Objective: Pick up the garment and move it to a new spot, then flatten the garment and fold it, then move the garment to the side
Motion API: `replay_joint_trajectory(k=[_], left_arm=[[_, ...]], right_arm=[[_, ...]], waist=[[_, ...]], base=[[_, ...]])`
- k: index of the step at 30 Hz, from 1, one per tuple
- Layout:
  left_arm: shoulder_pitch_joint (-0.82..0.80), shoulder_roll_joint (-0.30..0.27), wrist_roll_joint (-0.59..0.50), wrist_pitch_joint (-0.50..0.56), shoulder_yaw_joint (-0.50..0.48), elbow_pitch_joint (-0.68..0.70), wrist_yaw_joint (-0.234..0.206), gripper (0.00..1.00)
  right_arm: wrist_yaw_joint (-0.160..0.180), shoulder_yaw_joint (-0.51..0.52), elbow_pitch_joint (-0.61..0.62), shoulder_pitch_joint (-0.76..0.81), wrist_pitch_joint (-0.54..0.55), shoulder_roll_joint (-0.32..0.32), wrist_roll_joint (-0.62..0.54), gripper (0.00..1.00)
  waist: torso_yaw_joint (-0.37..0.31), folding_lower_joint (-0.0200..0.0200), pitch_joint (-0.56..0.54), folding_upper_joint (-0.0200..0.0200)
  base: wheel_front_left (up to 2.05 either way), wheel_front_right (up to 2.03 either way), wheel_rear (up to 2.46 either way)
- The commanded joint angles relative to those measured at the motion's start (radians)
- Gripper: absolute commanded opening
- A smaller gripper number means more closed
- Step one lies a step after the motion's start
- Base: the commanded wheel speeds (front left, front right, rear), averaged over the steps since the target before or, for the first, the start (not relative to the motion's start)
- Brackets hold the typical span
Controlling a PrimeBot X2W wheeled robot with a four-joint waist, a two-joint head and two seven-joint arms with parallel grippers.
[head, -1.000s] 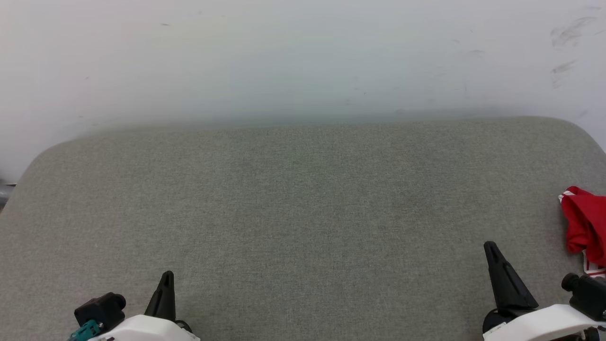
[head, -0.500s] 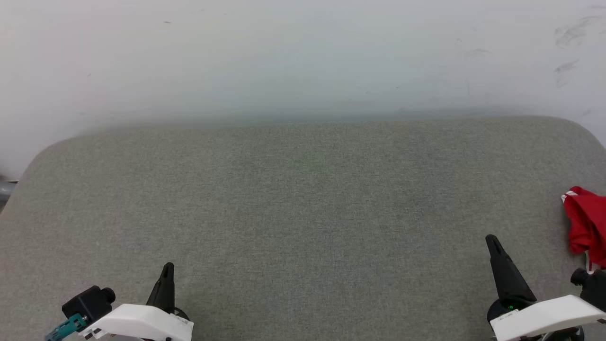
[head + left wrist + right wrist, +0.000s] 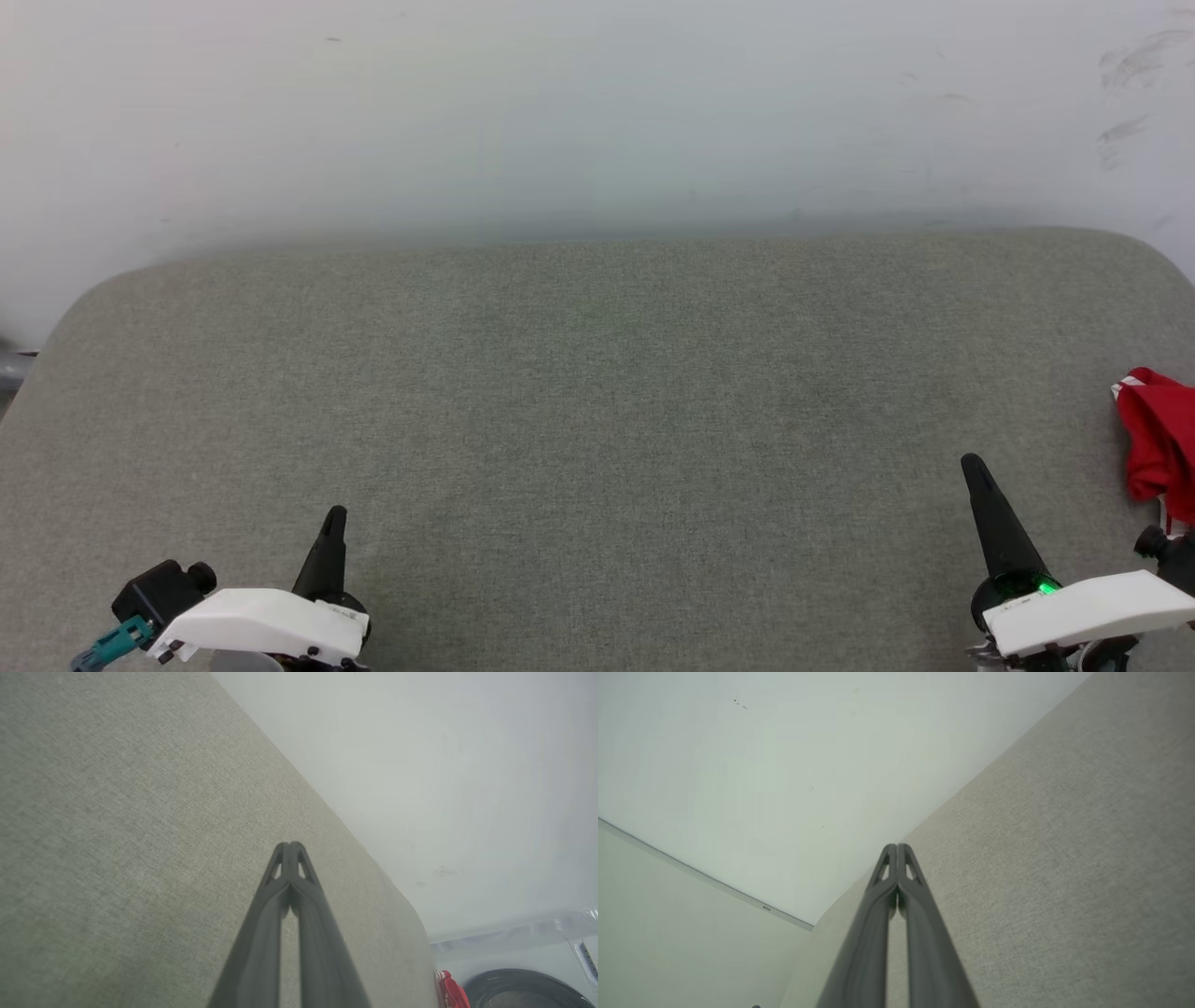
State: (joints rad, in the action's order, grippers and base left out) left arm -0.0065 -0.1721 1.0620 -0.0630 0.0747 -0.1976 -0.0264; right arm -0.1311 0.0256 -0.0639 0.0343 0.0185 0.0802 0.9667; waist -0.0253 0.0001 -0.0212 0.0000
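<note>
At right edge of cushion (image 3: 597, 420), bunched garment (image 3: 1158, 439), white wall (image 3: 560, 112) behind

Matt grey woven cloth surface (image 3: 597, 420)

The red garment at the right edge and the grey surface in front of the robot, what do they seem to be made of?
Red garment: probably soft, matte cloth; it bunches in limp folds. Grey surface: woven upholstery fabric, matte, judging by its fine speckled weave and its rounded, padded-looking corners.
</note>
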Motion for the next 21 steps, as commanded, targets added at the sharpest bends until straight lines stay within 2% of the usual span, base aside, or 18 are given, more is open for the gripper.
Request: replay_joint_trajectory(k=[1, 21], left_arm=[[-0.030, 0.003, 0.026, 0.007, -0.014, 0.006, 0.009, 0.00], [-0.056, 0.040, 0.207, 0.062, -0.071, -0.011, 0.060, 0.00]], right_arm=[[0.000, 0.004, 0.002, -0.031, 0.002, 0.008, 0.033, 0.00], [0.000, 0.015, -0.059, -0.070, 0.020, 0.008, 0.255, 0.00]], waist=[[0.001, -0.0001, 0.000, 0.0000], [0.007, -0.0001, 0.007, 0.0000]], base=[[0.00, 0.00, 0.00], [0.00, 0.00, 0.00]])
